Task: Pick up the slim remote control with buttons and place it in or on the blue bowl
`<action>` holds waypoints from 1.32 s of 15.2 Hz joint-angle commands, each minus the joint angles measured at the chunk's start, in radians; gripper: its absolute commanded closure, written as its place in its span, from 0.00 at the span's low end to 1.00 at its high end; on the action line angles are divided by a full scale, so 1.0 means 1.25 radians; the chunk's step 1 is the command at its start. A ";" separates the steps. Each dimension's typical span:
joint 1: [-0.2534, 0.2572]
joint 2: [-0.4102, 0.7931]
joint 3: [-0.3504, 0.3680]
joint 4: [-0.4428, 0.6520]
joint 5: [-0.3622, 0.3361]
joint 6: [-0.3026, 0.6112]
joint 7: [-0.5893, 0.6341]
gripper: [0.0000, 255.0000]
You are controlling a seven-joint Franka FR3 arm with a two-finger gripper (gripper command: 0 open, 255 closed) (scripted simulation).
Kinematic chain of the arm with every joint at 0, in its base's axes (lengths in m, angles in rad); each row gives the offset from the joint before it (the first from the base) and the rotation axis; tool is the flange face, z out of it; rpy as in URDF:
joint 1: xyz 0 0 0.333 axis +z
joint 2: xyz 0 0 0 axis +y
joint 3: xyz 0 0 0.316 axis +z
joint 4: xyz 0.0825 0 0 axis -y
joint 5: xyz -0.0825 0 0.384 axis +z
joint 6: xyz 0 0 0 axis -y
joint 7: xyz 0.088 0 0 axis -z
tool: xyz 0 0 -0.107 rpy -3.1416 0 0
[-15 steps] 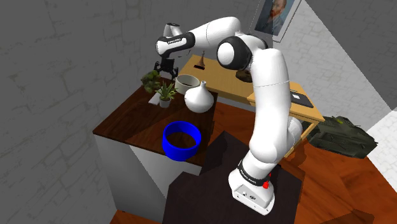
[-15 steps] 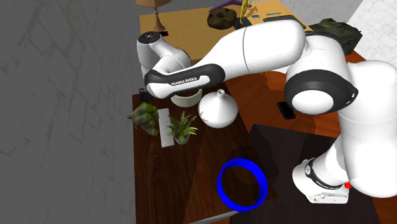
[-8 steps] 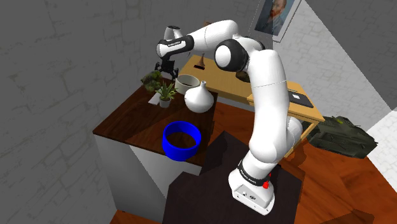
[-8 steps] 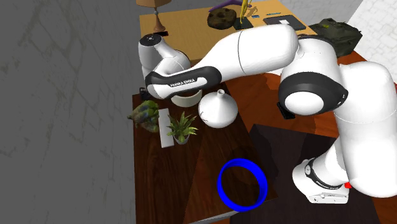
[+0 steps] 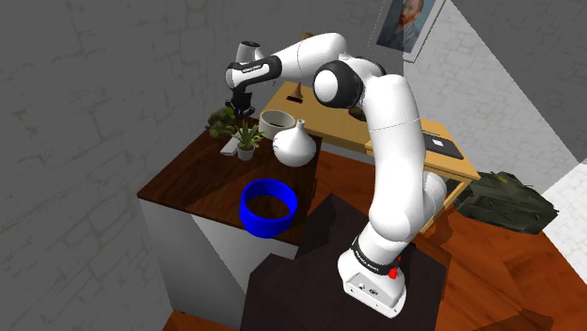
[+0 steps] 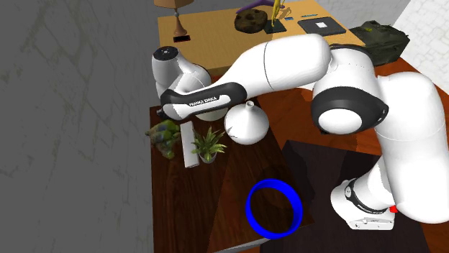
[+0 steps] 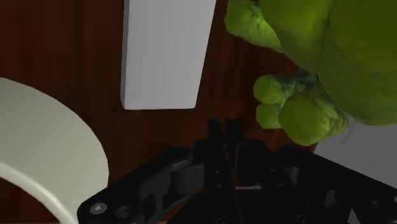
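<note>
Gripper (image 7: pixel 223 124) first: the two black fingers are pressed together, nothing between them, nothing held. Their tips sit just short of the remote's (image 7: pixel 167 54) near end, with a strip of dark wood between, so there's no contact. In the shoulder view the gripper (image 5: pixel 243 103) hangs in the upper middle of the frame, above the far end of the table (image 5: pixel 188 179).

Now the count. One remote: a plain white slab lying flat on the wood, left of centre in the second exterior view (image 6: pixel 188 146), squeezed between the green figure (image 6: pixel 164 134) and the plant (image 6: pixel 207 142). In the shoulder view it's a small pale sliver (image 5: pixel 229 146) just left of the plant (image 5: pixel 245 139).

One blue bowl, empty, at the near end of the table: centre of the shoulder view (image 5: pixel 246 214), lower middle of the second exterior view (image 6: pixel 250 208), well apart from the remote.

One green figure, bulky, right beside the remote in the wrist view (image 7: pixel 318 57). One plant. One white vase (image 5: pixel 293 146) with a narrow neck, standing right of the plant. One cream bowl (image 5: pixel 276 122) behind the vase; its pale rim (image 7: pixel 44 146) curves in beside the fingers, on the side away from the figure.
</note>
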 commanded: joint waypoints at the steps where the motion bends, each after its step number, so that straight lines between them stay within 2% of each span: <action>1: 0.002 0.018 0.003 0.010 0.000 -0.102 -0.002 1.00; 5: 0.003 0.005 0.001 0.000 -0.001 -0.084 0.002 1.00; 6: 0.003 0.005 0.001 0.000 -0.001 -0.084 0.002 0.00; 14: 0.072 -0.189 0.011 -0.291 -0.010 -0.017 0.103 0.00; 20: 0.075 -0.165 0.011 -0.310 -0.012 0.025 0.108 0.00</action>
